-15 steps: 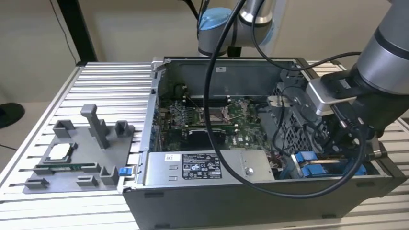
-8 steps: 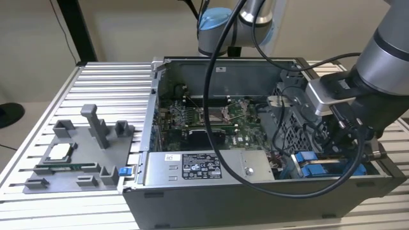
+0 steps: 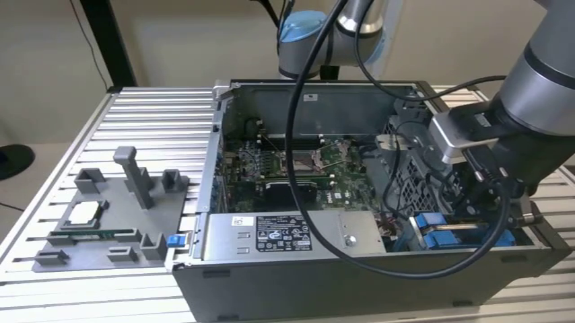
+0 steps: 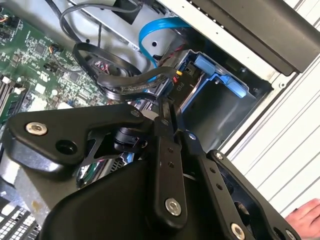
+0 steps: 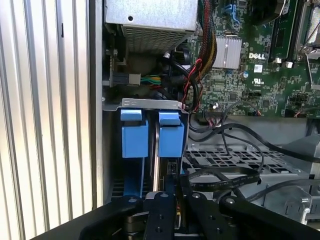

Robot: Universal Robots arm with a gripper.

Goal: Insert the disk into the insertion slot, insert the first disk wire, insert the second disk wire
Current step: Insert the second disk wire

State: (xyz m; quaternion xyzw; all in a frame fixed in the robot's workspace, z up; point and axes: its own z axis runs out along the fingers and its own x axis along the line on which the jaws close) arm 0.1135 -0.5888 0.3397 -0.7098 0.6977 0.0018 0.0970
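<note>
The gripper [image 5: 167, 197] hangs over the insertion slot [image 5: 150, 135] at the case's near corner (exterior view's right), fingers pinched nearly together on a thin dark disk wire [image 5: 220, 181], holding it ready over the bay; the disk itself I cannot make out.

print | power-supply label [image 3: 284, 233]: small black print, unreadable | motherboard [image 5: 235, 80]: white lettering, left unread

I note an open computer case [image 3: 359, 282] at centre frame of the exterior view, green motherboard [image 3: 287, 171] exposed inside. A silver power-supply box [image 3: 287, 235] sits along its lower edge. At lower left, a grey fixture tray [image 3: 112, 222] lies on the slatted aluminium table [image 3: 144, 114].
</note>
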